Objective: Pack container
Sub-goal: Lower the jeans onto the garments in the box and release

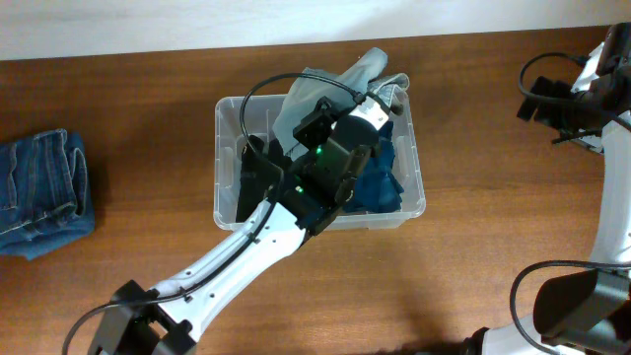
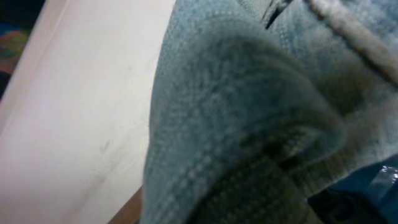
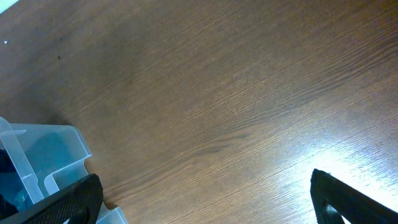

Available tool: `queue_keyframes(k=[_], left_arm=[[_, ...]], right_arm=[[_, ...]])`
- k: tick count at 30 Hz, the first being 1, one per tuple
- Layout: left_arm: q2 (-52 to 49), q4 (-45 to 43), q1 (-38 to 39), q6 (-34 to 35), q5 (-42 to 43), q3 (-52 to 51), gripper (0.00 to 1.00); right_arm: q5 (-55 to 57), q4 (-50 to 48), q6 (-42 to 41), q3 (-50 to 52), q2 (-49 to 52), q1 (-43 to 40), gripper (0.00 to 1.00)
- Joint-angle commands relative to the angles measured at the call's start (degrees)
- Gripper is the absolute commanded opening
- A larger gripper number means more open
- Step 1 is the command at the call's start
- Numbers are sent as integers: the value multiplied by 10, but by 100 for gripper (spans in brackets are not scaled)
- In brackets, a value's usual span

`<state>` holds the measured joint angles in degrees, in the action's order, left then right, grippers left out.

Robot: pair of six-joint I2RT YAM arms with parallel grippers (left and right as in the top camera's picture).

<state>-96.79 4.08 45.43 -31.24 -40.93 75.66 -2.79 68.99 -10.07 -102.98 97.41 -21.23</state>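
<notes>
Two sets of fingers, two different cases. The left fingers were buried in a pale denim garment (image 2: 236, 124) that filled much of the wrist view. No fingertip showed, so I could not tell whether they were clenched on the cloth or only pushed into it. The right fingers (image 3: 68, 199) stood spread wide with nothing between them, over bare counter (image 3: 217, 93) beside a corner of the container (image 1: 219, 158). Outward from the left arm (image 1: 246, 237), the pale denim lay bunched at the far side of the container, part of it riding up over the far rim. The container sat mid-counter, holding a dark blue garment (image 1: 380, 182) toward its right and a black one (image 1: 254, 173) toward its left. Well apart, at the left end of the counter, lay a folded pair of blue jeans (image 1: 39, 192), not yet packed. Judged partway done: two pieces in, the pale one likely needing a tuck below the rim, the jeans left to fetch.
</notes>
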Motion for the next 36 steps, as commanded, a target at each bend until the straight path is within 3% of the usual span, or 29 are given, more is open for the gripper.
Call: queue_keyframes(k=[1,20,25,26,33,36], left_arm=[[-9,-6,-1,34,2,21,0],[-26,82,36,34,59,21,1],[-26,152,35,33,138,21,30],[-26,165,35,33,160,21,32],[-26,222,36,33,259,21,31],[-26,235,36,33,290,21,22]], right_arm=[[5,0,4,-4,-3,-2,99],[5,0,4,-4,-3,-2,99],[5,0,4,-4,-3,-2,99],[5,0,4,-4,-3,-2,99],[5,0,4,-4,-3,-2,99],[5,0,4,-4,-3,-2,99]])
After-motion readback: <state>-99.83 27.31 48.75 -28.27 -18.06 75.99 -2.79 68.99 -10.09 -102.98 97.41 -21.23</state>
